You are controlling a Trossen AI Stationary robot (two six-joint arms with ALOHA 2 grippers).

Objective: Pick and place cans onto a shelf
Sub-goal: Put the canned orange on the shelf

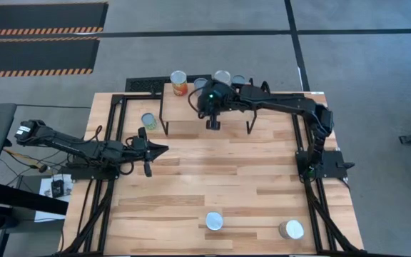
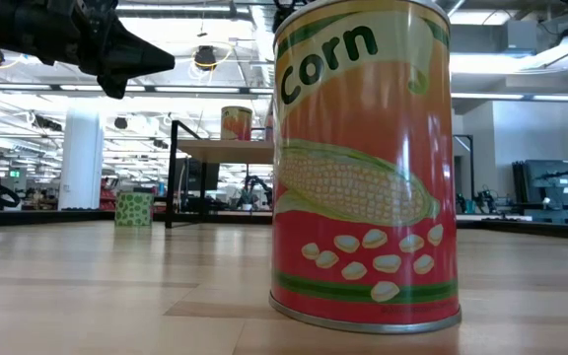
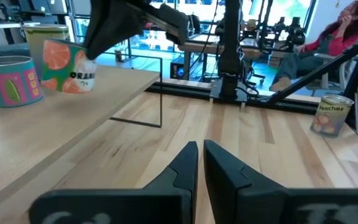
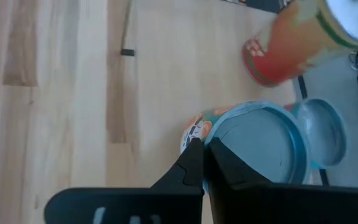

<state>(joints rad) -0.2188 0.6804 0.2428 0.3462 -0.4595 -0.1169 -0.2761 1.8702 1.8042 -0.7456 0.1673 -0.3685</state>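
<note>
Right end effector closed on orange can's rim above shelf front edge, upper center; orange can still held, tilted; left end effector closed, idle mid-left.

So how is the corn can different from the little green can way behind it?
The corn can is red and orange with corn pictured on it; the green can is plain green with spots. The corn can stands close to the low camera on open table; the green can stands far back, beside the shelf. Both stand upright on the table.
</note>
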